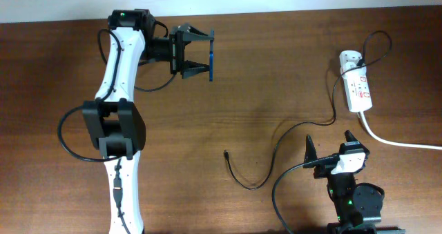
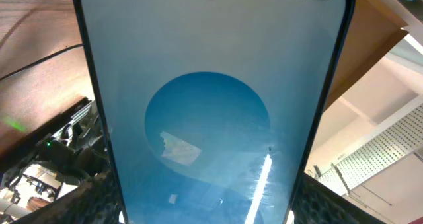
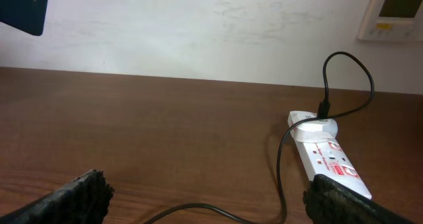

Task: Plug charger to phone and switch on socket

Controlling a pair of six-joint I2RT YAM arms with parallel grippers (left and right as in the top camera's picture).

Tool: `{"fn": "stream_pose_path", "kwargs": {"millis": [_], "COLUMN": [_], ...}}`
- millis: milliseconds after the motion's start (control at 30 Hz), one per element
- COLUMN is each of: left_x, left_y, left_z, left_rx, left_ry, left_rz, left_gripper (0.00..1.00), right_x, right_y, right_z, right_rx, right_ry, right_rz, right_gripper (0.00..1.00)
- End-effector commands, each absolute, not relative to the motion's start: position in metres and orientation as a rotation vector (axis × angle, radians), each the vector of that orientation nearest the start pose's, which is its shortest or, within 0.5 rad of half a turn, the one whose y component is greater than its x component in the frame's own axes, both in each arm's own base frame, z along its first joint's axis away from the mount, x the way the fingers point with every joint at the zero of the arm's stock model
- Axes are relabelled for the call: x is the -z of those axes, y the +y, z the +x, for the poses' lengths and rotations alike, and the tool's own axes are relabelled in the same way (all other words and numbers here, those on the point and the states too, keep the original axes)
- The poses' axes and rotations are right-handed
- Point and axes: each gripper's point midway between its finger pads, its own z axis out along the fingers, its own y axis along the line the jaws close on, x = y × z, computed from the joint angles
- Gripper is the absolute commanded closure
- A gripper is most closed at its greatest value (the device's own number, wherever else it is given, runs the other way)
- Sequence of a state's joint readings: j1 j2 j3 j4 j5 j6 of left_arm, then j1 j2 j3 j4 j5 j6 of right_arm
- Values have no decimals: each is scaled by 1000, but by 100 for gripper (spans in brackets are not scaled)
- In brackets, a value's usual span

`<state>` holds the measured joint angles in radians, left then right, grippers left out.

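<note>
**Phone held aloft, charger tip loose**

Phone (image 2: pixel 211 118): gripped by its edges in the left gripper (image 1: pixel 207 53), raised above the table (image 1: pixel 262 68). Right gripper (image 1: pixel 330 143): fingers spread, empty. Charger (image 1: pixel 276 145): adapter in the socket (image 1: pixel 359 90), plug tip free on the table.

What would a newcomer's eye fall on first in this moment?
The slim black-edged smartphone with a bright blue screen fills the left wrist view, held off the table in the left gripper at the upper left. The thin black charger cable lies loose mid-table with its plug tip free. It runs to the white power strip with red markings at the right edge, near the open right gripper.
</note>
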<state>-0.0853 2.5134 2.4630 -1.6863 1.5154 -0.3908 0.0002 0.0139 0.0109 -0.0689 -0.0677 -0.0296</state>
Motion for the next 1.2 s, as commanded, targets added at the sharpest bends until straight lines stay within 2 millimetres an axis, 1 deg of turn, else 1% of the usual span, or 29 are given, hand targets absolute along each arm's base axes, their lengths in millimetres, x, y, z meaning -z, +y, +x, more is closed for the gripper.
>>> {"fn": "stream_pose_path", "kwargs": {"millis": [0, 100, 167, 1167], "left_x": [-251, -251, -251, -251], "left_y": [-207, -207, -207, -207], "left_z": [455, 455, 455, 455], "left_rx": [2478, 2481, 2490, 2489], "left_ry": [2526, 2529, 2542, 2542], "left_rz": [-644, -656, -709, -707], "left_gripper": [21, 21, 21, 21], "right_x": [-156, -156, -156, -156], "right_y": [12, 12, 12, 12], "right_z": [246, 246, 246, 246], "right_rx": [-34, -34, -34, -34], "right_ry": [1645, 1645, 1645, 1645], "right_rz": [-78, -78, -78, -77], "right_gripper": [2, 2, 1, 2]}}
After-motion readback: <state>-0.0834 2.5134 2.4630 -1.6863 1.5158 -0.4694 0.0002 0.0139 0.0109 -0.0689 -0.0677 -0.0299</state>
